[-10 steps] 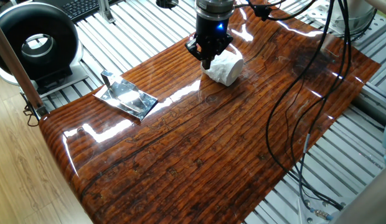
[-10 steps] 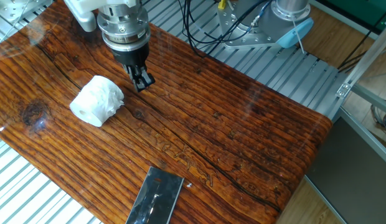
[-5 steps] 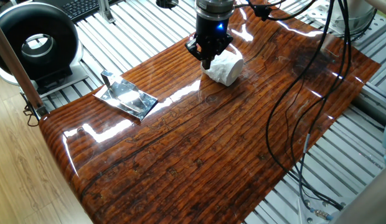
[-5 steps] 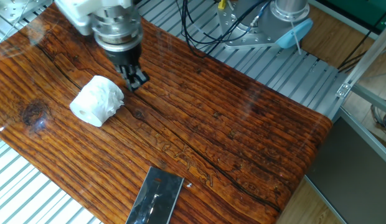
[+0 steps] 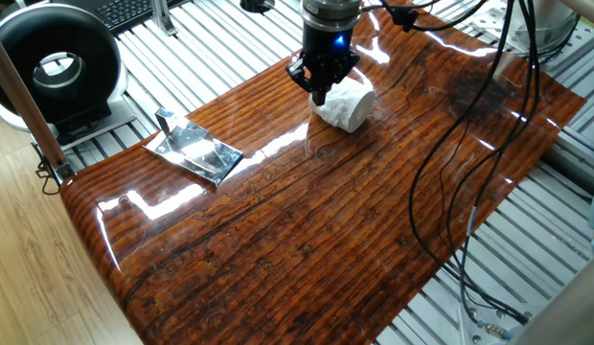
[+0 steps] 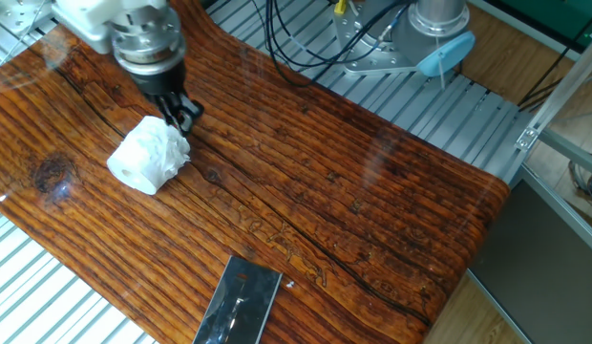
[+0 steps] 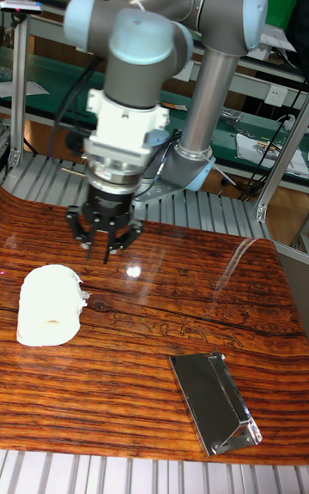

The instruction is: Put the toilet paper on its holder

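The toilet paper (image 6: pixel 148 156) is a plump white roll lying on its side on the wooden table, also seen in the one fixed view (image 5: pixel 347 103) and the tall view (image 7: pixel 50 305). My gripper (image 6: pixel 184 117) hangs well above the table by the roll's far upper edge, fingers partly open and holding nothing; its tips (image 5: pixel 319 93) partly cover the roll's left side, and in the tall view it (image 7: pixel 107 252) stands up and to the right of the roll. The holder (image 5: pixel 194 149), a shiny silver plate with a short grey peg (image 5: pixel 165 122), lies apart near the table's edge (image 6: pixel 241 301) (image 7: pixel 215 400).
A black round fan-like device (image 5: pixel 57 67) stands off the table beyond the holder. Black cables (image 5: pixel 450 163) trail over the table's right part. Ribbed metal framing (image 6: pixel 439 105) surrounds the table, with the arm's base (image 6: pixel 439 19) behind it.
The gripper has travelled sideways over the table toward the toilet paper, from beside it to right at its upper edge. The roll and holder have not moved.
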Robot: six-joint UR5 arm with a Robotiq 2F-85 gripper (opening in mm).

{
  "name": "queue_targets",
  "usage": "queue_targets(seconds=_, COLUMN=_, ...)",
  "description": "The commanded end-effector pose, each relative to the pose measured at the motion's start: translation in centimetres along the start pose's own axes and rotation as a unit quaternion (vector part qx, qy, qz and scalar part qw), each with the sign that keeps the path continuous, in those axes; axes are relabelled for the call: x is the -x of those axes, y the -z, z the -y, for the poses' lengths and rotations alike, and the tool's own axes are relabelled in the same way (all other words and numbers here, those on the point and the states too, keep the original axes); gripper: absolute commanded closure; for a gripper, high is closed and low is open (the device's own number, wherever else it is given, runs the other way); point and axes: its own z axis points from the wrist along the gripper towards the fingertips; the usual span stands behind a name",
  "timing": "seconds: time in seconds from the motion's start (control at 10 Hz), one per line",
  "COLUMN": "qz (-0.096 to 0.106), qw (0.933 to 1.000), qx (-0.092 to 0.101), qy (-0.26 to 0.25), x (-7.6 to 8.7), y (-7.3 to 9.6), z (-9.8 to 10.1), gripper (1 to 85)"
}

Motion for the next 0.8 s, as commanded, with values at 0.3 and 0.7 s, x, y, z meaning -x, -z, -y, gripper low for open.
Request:
queue_targets(seconds=0.3, qz=0.021, qw=0.9968, qx=0.027, qy=0.072, x=1.2, y=-2.2, z=3.2, gripper=30.3)
queue_targets(seconds=0.7, qz=0.037, qw=0.9948, qx=0.030, qy=0.090, x=2.5, y=-2.9, z=3.6, gripper=25.3)
